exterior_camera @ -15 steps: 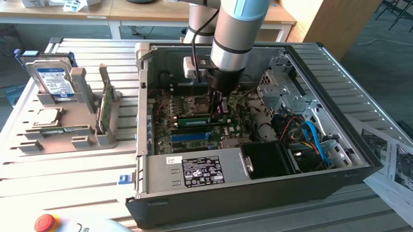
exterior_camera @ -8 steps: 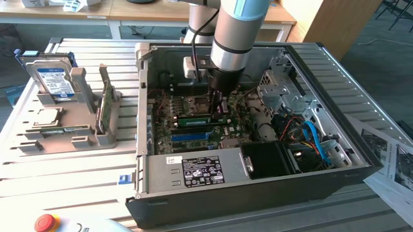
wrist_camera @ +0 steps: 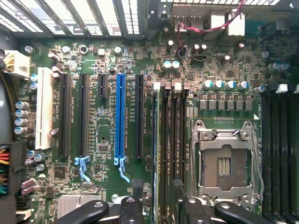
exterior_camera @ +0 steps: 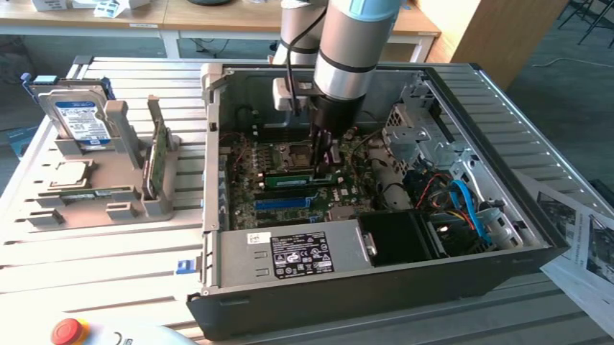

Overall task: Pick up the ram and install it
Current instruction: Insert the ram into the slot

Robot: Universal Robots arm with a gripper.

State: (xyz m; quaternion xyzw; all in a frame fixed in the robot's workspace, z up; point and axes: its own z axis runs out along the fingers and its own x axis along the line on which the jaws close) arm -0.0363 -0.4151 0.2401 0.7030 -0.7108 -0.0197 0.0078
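Gripper [wrist_camera: 159,206] open over the board [wrist_camera: 103,140], nothing held.
Ram [exterior_camera: 287,179] stood seated on edge right below it, beside the CPU socket [wrist_camera: 224,163]; another green stick [exterior_camera: 155,158] sat in the rack [exterior_camera: 115,208] at the exterior view's left.

Here's the table [exterior_camera: 106,266]: the computer case [exterior_camera: 384,295] sits mid-table and the parts rack [exterior_camera: 115,201] beside it, toward the exterior view's left edge. In the rack, the hard drive [exterior_camera: 79,118] stands at the far end. The processor [exterior_camera: 67,172] lies flat before it, and a green expansion card stands upright on the case side. Inside the case, the power supply [exterior_camera: 287,255] runs along the near wall with the motherboard [exterior_camera: 244,180] behind it. The ram [exterior_camera: 292,180] is seated there, under the gripper [exterior_camera: 324,169]. Papers [exterior_camera: 585,251] lie at the right edge.
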